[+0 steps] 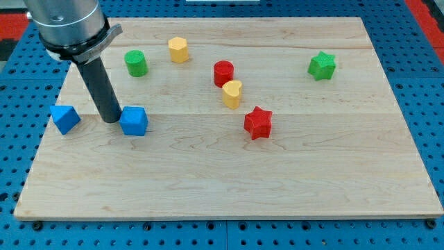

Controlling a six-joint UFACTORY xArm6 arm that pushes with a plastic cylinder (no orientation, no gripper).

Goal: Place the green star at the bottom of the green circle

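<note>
1. Camera view: a pale wooden counter (229,187) lies on a blue pegboard (423,104), with a red patch at the view's top corners.
2. My arm has no gripper; it ends in a dark rod under a grey housing at the view's top left.
3. My tip (109,121) rests on the counter at the view's left, between two blue blocks.
4. The blue cube (134,121) sits just beside my tip on its right; whether they touch I cannot tell.
5. The other blue block (65,118), of angular shape, lies near my tip on its left, close to the counter's left edge.
6. The green circle (136,63), a short cylinder, stands above my tip toward the view's top, a little to the right of the rod.
7. The green star (322,66) sits at the view's upper right, well apart from the green circle and from my tip.
8. A yellow block (178,50), roughly hexagonal, stands near the top edge, to the right of the green circle.
9. The red cylinder (223,73) is near the middle top; the yellow heart (232,94) is just below it, touching or nearly so.
10. The red star (258,123) lies below and right of the yellow heart, near the counter's centre.
11. There are no containers here; every block stands directly on the counter.
</note>
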